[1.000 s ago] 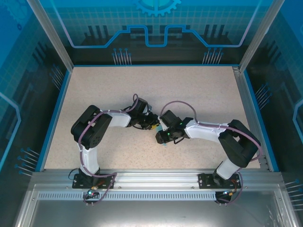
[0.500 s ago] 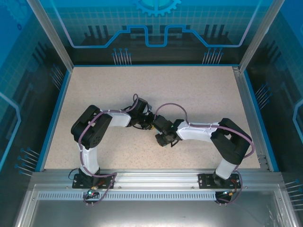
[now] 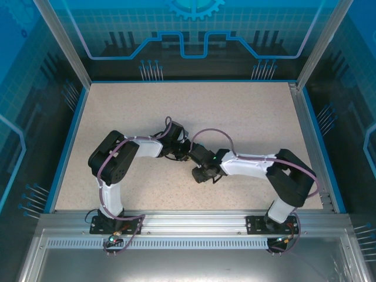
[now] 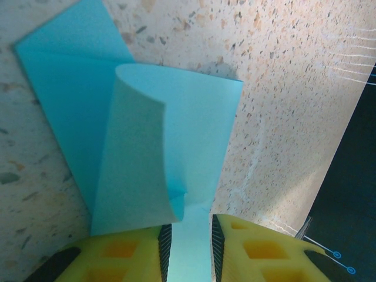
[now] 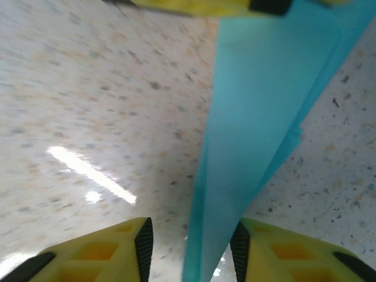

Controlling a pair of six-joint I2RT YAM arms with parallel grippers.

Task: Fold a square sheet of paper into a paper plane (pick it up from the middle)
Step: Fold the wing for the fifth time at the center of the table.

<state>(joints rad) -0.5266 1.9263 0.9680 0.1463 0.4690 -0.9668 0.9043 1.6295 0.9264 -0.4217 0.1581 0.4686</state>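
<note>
Folded light-blue paper (image 4: 194, 135), flap curled

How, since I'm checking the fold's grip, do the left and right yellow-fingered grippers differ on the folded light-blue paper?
Width: the left gripper is part open, the right gripper wider. Hold: left isn't pinching the folded light-blue paper; right leaves speckled table showing beside it. Both straddle that paper.

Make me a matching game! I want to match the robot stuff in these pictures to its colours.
Things:
1. paper
2. left fingers
3. table
4. right arm's long cover

Colours:
A. white
B. light blue
C. speckled beige
D. yellow

Right pairs: 1-B, 2-D, 3-C, 4-A.
</note>
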